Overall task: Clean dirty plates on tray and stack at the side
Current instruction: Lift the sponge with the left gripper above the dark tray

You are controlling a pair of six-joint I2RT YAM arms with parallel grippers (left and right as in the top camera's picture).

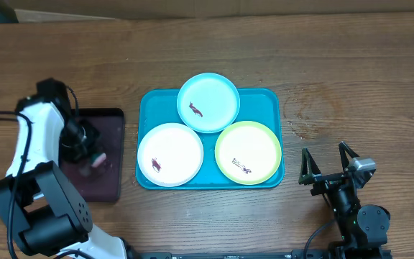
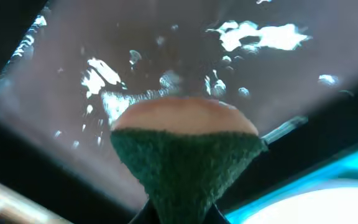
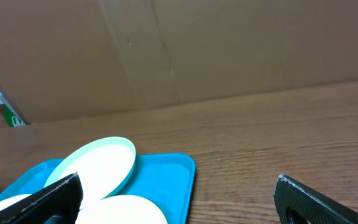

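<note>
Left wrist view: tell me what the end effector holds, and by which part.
The left end effector is shut on a sponge, pinched by its green scouring layer; the pale foam side points toward the dark tray.

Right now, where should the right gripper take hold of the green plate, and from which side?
Probably pinch the green plate by its right rim, coming from the right, where the open right gripper sits. It lies flat and shallow, so only the raised lip offers a hold, and the white plate and blue plate crowd its left.
</note>
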